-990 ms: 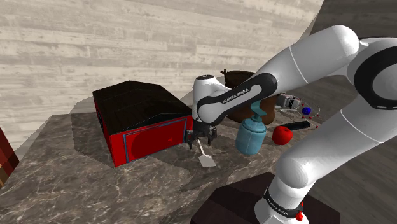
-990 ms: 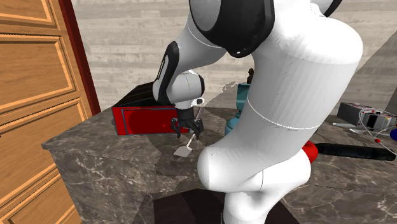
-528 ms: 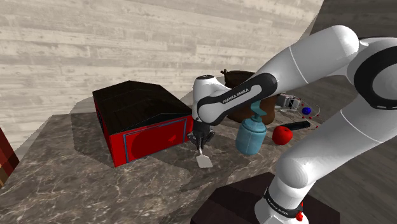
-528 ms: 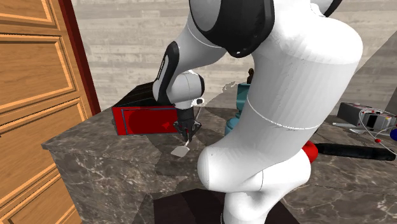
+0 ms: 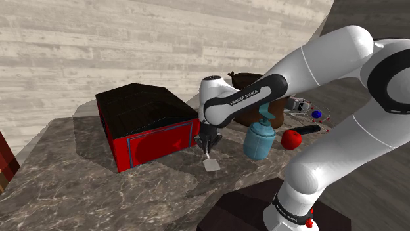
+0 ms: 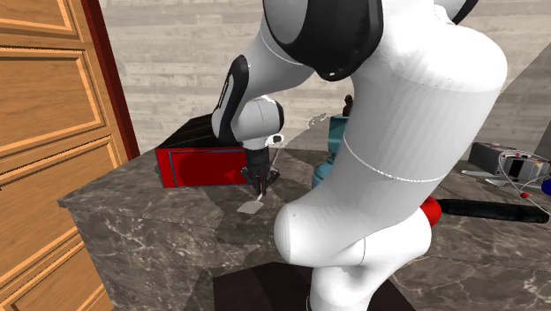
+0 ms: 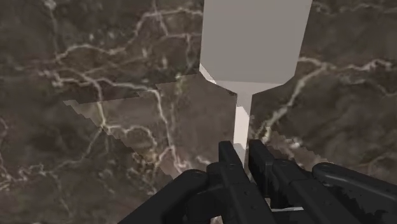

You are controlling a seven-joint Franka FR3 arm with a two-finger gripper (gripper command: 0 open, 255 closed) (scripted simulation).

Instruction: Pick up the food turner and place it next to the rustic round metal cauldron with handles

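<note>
I read "FRANKA EMIKA" in white letters on the dark band of the arm (image 5: 246, 98), just beside the red box (image 5: 148, 131). I can make out no other writing.

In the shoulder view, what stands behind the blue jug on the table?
A dark brown cauldron stands behind the blue jug. The arm and the jug cover most of it; its inside and base cannot be seen.

The shoulder view looks down from behind the dark stand (image 5: 236, 211), across the dark veined marble counter (image 5: 79, 190) to the far plank wall (image 5: 98, 46). The second exterior view stands nearer and lower, close behind the white arm (image 6: 388, 159), facing likewise. Both share the red black-topped box (image 5: 148, 141). The wrist view looks straight down along the black gripper (image 7: 245, 151), close above the pale flat food turner (image 7: 254, 44).
</note>
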